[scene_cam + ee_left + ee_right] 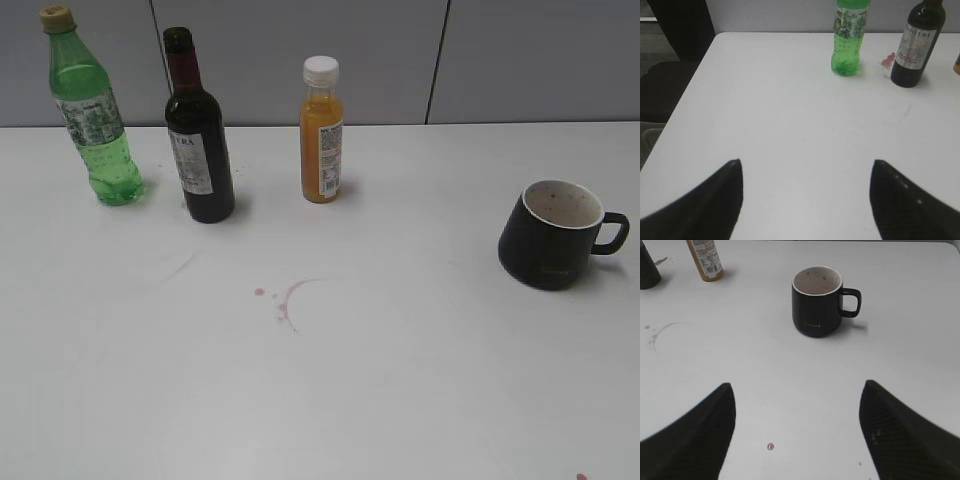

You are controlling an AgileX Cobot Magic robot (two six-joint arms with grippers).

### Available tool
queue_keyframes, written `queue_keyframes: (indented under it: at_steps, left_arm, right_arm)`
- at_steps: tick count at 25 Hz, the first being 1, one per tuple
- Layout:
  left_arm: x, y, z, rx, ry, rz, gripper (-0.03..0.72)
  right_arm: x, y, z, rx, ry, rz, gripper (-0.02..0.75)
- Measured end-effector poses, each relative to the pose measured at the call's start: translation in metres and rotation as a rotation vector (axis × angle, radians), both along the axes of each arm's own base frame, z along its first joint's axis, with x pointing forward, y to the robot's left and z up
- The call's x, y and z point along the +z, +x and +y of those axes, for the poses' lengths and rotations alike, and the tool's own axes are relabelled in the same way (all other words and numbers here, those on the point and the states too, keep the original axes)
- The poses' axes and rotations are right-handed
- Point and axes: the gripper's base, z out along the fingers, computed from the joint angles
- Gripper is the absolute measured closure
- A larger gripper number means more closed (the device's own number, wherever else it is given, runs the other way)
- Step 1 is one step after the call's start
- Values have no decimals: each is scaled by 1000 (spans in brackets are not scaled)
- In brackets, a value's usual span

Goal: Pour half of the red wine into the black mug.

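The red wine is in a dark glass bottle (198, 140) with a white label, standing upright and uncapped at the back left of the white table; it also shows in the left wrist view (916, 45). The black mug (553, 235) with a stained white inside stands at the right, handle to the right, and also shows in the right wrist view (817, 301). My left gripper (806, 165) is open and empty over bare table, well short of the bottles. My right gripper (797, 387) is open and empty, short of the mug. Neither gripper shows in the exterior view.
A light green plastic bottle (92, 110) stands left of the wine bottle. A small orange juice bottle (321, 130) with a white cap stands to its right. A red ring stain and drops (290, 298) mark the table's middle. The table's left edge (685, 100) is near.
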Motion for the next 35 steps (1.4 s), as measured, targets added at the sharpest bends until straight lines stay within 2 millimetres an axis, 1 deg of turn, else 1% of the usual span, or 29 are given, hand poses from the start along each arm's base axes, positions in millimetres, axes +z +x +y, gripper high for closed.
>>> queue_keyframes:
  at_steps: [20, 24, 28, 35]
  left_arm:
    - [0, 0, 0, 0, 0, 0, 99]
    - [0, 0, 0, 0, 0, 0, 99]
    - [0, 0, 0, 0, 0, 0, 99]
    - [0, 0, 0, 0, 0, 0, 99]
  right_arm:
    - [0, 0, 0, 2, 4, -2, 153]
    - [9, 0, 0, -2, 14, -71, 152]
    - [23, 5, 0, -14, 40, -217, 152]
    - [41, 29, 1, -34, 61, -331, 152]
